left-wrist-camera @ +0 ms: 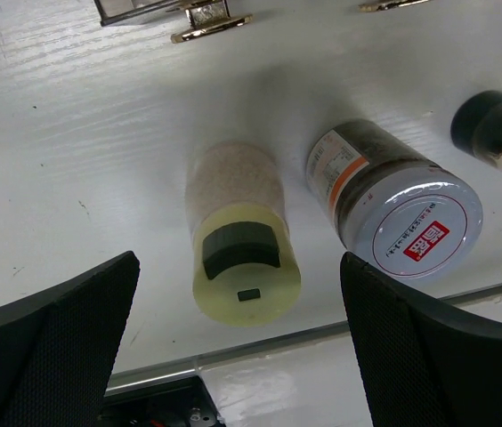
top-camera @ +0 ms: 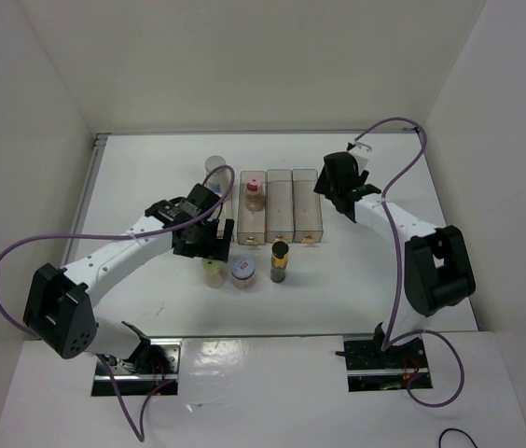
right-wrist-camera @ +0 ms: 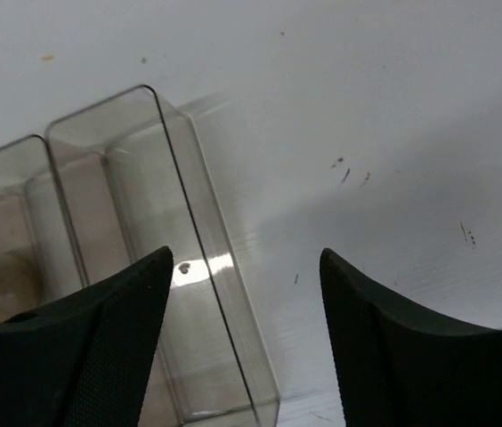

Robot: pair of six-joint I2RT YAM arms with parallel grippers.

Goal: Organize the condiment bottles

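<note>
A yellow-capped bottle [top-camera: 213, 273], a squat red-rimmed jar [top-camera: 243, 271] and a slim dark black-capped bottle [top-camera: 280, 259] stand in a row in front of the clear rack [top-camera: 307, 201]. A pink-capped bottle [top-camera: 256, 194] stands inside a rack compartment. The tall white grey-capped bottle [top-camera: 214, 168] stands at the rack's left end. My left gripper [top-camera: 205, 250] is open and hovers over the yellow-capped bottle [left-wrist-camera: 242, 258], which lies between its fingers [left-wrist-camera: 55, 347], with the jar [left-wrist-camera: 407, 218] beside it. My right gripper [top-camera: 336, 198] is open and empty over the rack's right end [right-wrist-camera: 144, 267].
White walls enclose the table on the left, back and right. Purple cables loop from both arms. The rack's two right compartments hold nothing. The dark bottle [left-wrist-camera: 496, 124] shows at the right edge of the left wrist view.
</note>
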